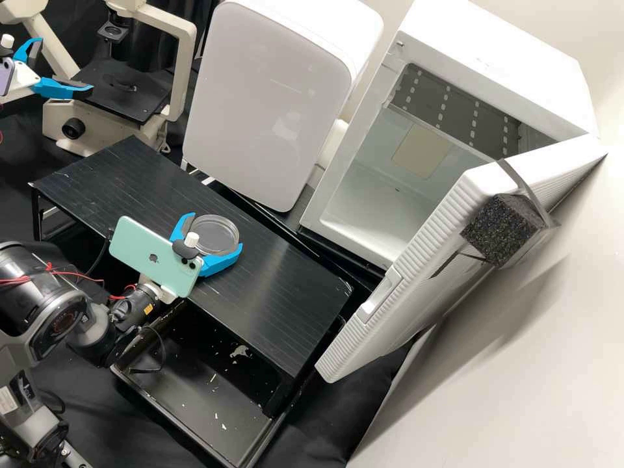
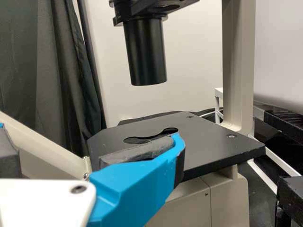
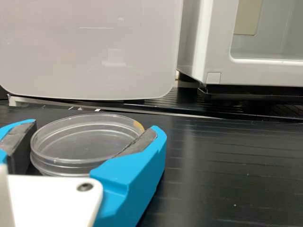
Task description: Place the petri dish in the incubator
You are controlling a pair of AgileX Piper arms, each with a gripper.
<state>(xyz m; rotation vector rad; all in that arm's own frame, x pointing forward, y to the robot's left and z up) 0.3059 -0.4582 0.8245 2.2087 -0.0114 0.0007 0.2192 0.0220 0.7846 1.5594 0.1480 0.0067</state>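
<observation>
Clear round petri dish (image 1: 213, 243) at the top of a black platform (image 1: 279, 286), gripped from both sides by the two blue fingers of the right gripper (image 1: 218, 231). Just past the platform, white incubator (image 1: 494, 78) with its ribbed door (image 1: 390, 299) swung open and a speckled black block (image 1: 497, 231) strapped on. Beside the incubator, white cabinet (image 1: 260, 104). Farther out, left gripper (image 1: 65, 65), fingers spread apart, by the black stage (image 1: 127, 101) of a cream microscope (image 1: 185, 71).

right gripper (image 1: 216, 231) at petri dish (image 1: 220, 239) | black stand (image 1: 286, 299) below | incubator door (image 1: 422, 260) open
</observation>
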